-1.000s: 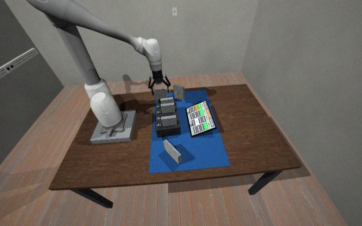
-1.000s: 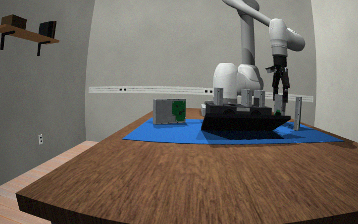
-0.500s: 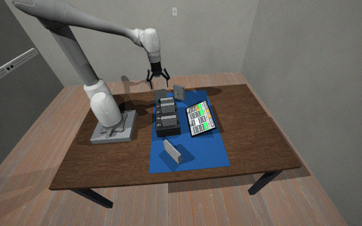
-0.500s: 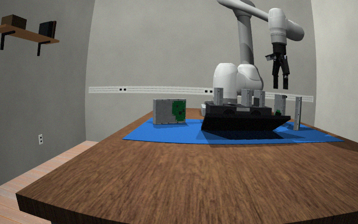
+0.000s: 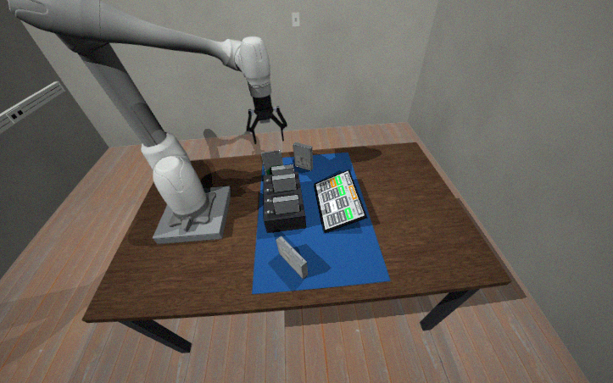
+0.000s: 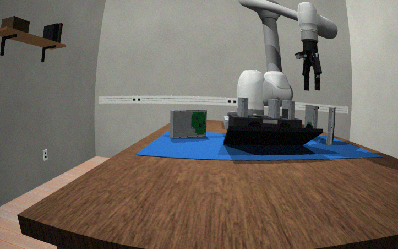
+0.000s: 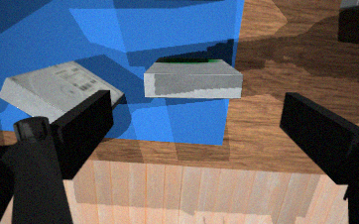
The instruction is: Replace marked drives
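My gripper [image 5: 269,141] [image 6: 312,88] [image 7: 196,108] is open and empty, high above the mat's far end. Below it a grey drive [image 5: 271,161] [image 6: 311,115] [image 7: 193,85] stands on the blue mat [image 5: 347,257] [image 6: 157,148] behind the dock. Another drive [image 5: 303,157] [image 6: 331,126] [image 7: 46,91] stands beside it. A third loose drive [image 5: 292,257] [image 6: 187,123] stands at the near end. The black dock [image 5: 285,222] [image 6: 234,120] holds three upright drives, with a gap between the nearest and the middle one. The screen [image 5: 340,199] shows green and orange marks and one white box; its text is unreadable.
The screen stands tilted beside the dock, its dark back [image 6: 268,137] towards the exterior camera. The robot base [image 5: 192,233] is on the dock's other side. The wooden table [image 5: 423,237] [image 6: 212,191] extends around the mat. A wall shelf [image 6: 27,37] hangs far off.
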`<state>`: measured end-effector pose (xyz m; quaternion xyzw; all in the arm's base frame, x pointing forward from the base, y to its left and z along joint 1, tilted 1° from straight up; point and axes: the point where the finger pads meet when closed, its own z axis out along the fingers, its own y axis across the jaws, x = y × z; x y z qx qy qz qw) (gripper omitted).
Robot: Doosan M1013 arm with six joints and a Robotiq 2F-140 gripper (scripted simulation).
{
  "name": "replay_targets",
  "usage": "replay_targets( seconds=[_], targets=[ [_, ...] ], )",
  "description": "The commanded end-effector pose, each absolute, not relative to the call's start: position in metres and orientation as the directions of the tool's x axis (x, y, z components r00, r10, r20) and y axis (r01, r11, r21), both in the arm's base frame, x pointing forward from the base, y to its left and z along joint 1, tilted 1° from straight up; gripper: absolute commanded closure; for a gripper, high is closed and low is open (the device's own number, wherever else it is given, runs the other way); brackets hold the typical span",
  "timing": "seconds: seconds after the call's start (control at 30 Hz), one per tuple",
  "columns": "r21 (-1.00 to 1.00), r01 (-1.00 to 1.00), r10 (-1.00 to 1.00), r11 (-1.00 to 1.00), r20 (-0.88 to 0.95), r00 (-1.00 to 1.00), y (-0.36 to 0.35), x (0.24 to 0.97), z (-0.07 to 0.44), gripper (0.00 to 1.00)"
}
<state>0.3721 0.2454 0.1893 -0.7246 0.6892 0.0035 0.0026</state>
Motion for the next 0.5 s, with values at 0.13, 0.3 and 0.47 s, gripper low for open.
replay_targets(
  seconds=[0.13, 0.3, 0.47],
  targets=[
    [0.000, -0.999, -0.999, -0.050, -0.009, 0.050, 0.2456, 0.3724, 0.1909, 0.90],
    [0.000, -0.999, -0.999, -0.050, -0.009, 0.050, 0.2456, 0.3724, 0.1909, 0.90],
    [0.000, -0.999, -0.999, -0.050, -0.009, 0.050, 0.2456, 0.3724, 0.1909, 0.90]
  ],
)
